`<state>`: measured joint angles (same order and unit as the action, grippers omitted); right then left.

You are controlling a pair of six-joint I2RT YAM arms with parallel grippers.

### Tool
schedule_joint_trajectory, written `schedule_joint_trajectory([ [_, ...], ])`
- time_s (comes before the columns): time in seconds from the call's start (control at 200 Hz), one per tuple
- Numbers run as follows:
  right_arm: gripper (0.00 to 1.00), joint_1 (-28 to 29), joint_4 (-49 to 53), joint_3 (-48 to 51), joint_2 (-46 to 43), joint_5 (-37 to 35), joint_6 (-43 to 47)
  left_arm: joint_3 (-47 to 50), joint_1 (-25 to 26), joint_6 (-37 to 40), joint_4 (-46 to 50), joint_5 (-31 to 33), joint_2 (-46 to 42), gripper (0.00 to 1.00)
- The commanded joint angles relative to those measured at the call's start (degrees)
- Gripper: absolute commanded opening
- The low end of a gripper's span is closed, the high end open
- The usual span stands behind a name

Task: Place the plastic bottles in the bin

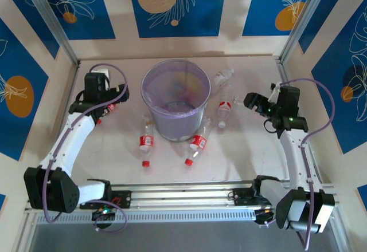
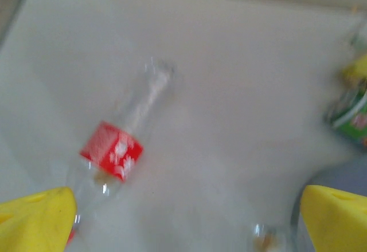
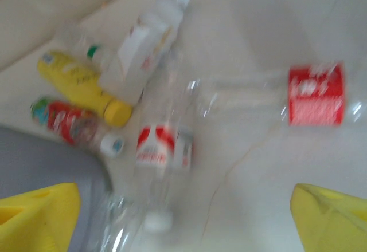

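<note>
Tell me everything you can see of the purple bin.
The bin is a round bucket of translucent pale-purple plastic, wider at the rim than at the base. It stands upright, top open, in the middle of the table, toward the far side. Blurred coloured shapes show through its wall, from bottles behind it. Plastic bottles lie around its base; one red-labelled bottle lies close against its front right, though contact cannot be told.
</note>
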<state>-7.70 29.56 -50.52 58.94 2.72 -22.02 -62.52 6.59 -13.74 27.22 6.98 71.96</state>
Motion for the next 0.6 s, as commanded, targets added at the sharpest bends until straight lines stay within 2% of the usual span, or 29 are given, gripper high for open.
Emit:
schedule_joint_trajectory([
  [0.0, 0.93, 1.8, 11.5, -3.6, 1.9, 7.2, -3.7, -4.4, -1.0, 2.9, 15.4, 2.8, 1.4, 1.0],
  [0.07, 0.93, 2.7, 12.9, -5.8, 4.2, 9.1, -3.3, -6.5, -3.6, 6.4, 14.6, 4.7, 3.7, 1.0],
  [0.175, 0.94, 3.3, 15.9, -9.8, 8.0, 10.8, -2.6, -10.2, -7.9, 8.7, 11.8, -0.6, 10.5, 1.0],
  [0.34, 0.94, 2.7, 20.7, -12.1, 7.5, 12.6, -1.4, -11.4, -10.0, 12.7, 8.6, -7.2, 19.7, 1.0],
  [0.48, 0.92, 0.0, 22.1, -12.1, 6.0, 17.7, -1.7, -14.4, -11.5, 15.0, 7.9, -11.8, 26.8, 1.0],
  [0.595, 0.92, -0.2, 23.0, -12.8, 5.6, 17.4, -1.3, -17.7, -11.9, 16.7, 9.1, -14.1, 31.5, 1.0],
])
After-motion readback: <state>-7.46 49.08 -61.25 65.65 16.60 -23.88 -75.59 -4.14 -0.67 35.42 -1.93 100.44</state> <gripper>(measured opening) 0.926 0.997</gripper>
